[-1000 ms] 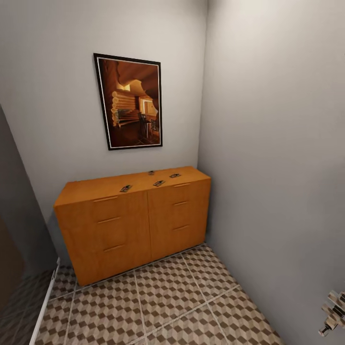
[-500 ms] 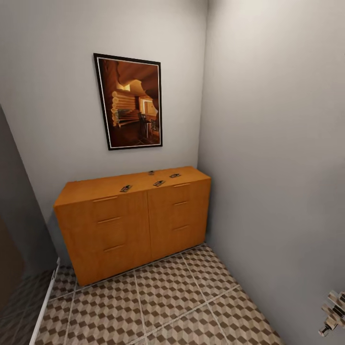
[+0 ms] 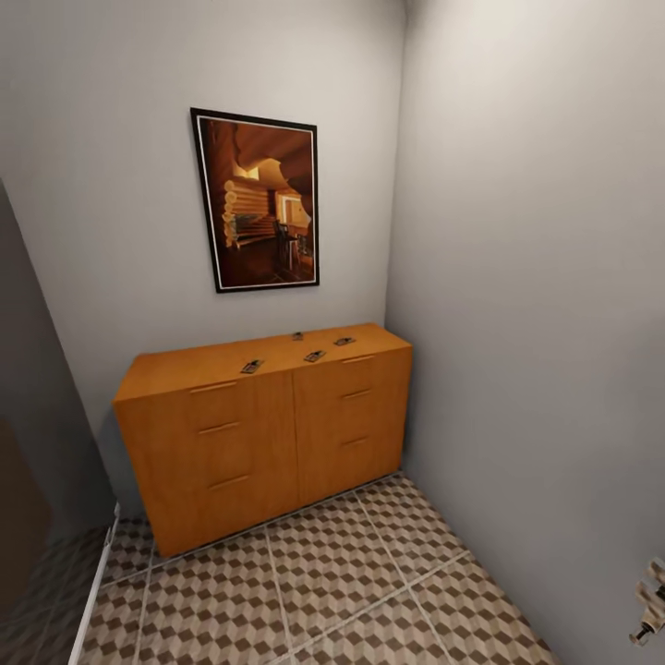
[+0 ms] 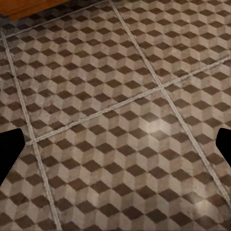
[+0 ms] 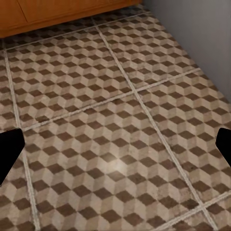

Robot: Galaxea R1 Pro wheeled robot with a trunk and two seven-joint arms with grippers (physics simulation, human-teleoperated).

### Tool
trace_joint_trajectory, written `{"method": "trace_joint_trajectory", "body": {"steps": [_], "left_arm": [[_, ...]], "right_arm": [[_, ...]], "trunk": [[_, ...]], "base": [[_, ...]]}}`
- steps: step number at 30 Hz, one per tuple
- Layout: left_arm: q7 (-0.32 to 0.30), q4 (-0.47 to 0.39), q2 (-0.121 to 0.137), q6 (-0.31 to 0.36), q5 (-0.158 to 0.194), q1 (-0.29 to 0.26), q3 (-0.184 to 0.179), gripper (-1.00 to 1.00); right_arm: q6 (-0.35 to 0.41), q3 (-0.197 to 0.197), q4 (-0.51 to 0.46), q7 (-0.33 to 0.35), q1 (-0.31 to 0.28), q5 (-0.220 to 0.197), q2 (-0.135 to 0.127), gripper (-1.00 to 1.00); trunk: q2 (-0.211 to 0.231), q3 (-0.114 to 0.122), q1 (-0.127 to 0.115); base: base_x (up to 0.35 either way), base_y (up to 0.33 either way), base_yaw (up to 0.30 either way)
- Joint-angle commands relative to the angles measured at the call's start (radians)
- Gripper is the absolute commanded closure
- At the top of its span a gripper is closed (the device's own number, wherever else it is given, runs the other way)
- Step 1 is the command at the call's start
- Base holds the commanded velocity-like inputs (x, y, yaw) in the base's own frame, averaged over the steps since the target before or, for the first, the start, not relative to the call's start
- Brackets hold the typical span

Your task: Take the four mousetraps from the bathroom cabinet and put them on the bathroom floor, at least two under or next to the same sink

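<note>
Several mousetraps lie on top of the orange-brown cabinet [image 3: 263,443] against the far wall: one near the middle front [image 3: 251,367], one further back [image 3: 297,336], and two toward the right end [image 3: 315,356] [image 3: 344,341]. They are small brown boards with dark metal parts. All of the cabinet's drawers are closed. The cube-patterned bathroom floor [image 3: 332,582] stretches from the cabinet toward me. My left gripper [image 4: 115,147] is open over bare tiles, its dark fingertips [image 4: 9,149] wide apart. My right gripper [image 5: 115,144] is open too, above tiles near the cabinet's base [image 5: 57,12].
A framed picture [image 3: 260,199] hangs above the cabinet. A grey wall [image 3: 536,323] closes the right side, where part of a wall fixture [image 3: 649,605] shows low down. A dark door panel [image 3: 37,443] and a white threshold strip [image 3: 92,591] border the left.
The whole head view has shifted a little right and down, so the camera has moved. The mousetraps and the cabinet stay as they were.
</note>
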Motion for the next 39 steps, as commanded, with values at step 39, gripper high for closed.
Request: {"method": "trace_joint_trajectory", "body": {"steps": [39], "left_arm": [[0.0,-0.001,-0.001,-0.002,0.0,0.0,0.0,-1.0]], "right_arm": [[-0.003,0.001,0.0,-0.001,-0.001,0.001,0.0,-1.0]], "trunk": [[-0.001,0.057,0.0]], "base": [[0.0,0.03,-0.102]]}}
